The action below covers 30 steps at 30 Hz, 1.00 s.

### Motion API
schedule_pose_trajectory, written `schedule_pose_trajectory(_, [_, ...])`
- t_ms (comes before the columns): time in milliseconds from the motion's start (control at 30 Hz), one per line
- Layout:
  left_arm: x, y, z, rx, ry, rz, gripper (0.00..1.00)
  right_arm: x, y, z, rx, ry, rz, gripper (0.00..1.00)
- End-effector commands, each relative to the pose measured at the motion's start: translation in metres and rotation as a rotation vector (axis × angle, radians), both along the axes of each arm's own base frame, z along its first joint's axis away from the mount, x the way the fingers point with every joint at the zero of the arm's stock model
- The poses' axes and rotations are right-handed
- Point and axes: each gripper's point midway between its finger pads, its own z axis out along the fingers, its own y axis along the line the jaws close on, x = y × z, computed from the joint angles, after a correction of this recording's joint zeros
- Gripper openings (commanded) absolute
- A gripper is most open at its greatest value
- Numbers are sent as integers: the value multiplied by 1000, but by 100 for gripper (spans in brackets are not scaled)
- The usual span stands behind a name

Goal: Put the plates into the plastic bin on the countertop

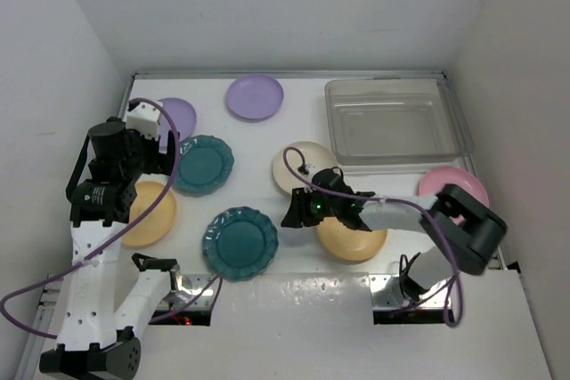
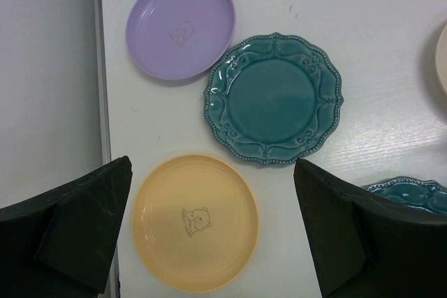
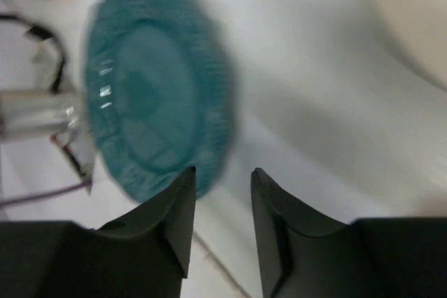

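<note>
Right arm stretches low toward 9 o'clock. Right gripper [image 3: 223, 170] is narrow and empty (bare countertop [image 3: 314, 102] between the fingers), with a teal plate [image 3: 154, 116] near its tips. Left gripper [image 2: 213, 165] is wide, poised above a yellow plate [image 2: 195, 221]. Bin [image 1: 392, 159] sits at 1 o'clock.

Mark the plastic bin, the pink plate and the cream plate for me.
plastic bin [image 1: 396, 126], top external view, on the bare floor of the tub.
pink plate [image 1: 448, 181], top external view, on the visible part of its surface.
cream plate [image 1: 303, 159], top external view, near the plate's centre.
</note>
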Motion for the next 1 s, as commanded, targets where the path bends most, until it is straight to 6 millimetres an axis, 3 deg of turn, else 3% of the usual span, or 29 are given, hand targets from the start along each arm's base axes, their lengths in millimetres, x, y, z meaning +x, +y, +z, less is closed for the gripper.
schedule_pose_trajectory(0, [2,1,10,-3,-34,2,100,11,33,19,179,108,23,35])
schedule_pose_trajectory(33, [2,1,10,-3,-34,2,100,6,31,-1,127,146,20,37])
schedule_pose_trajectory(333, [-1,1,15,7,-54,-2,100,-20,31,-41,100,264,18,41])
schedule_pose_trajectory(500, [-1,1,15,7,-54,-2,100,-27,37,-59,112,365,2,23])
schedule_pose_trajectory(633, [-3,1,12,6,-53,-2,100,-25,37,-60,105,365,11,19])
schedule_pose_trajectory(767, [-3,2,12,27,-53,-11,100,-17,40,-59,77,323,26,1])
schedule_pose_trajectory(800, [-3,2,12,28,-53,-11,100,-15,40,-59,78,326,23,0])
schedule_pose_trajectory(933, [-1,5,11,49,-43,-9,100,-8,45,-42,124,320,11,0])
schedule_pose_trajectory(967, [-1,5,11,50,-43,-9,100,-1,48,-30,153,310,3,0])
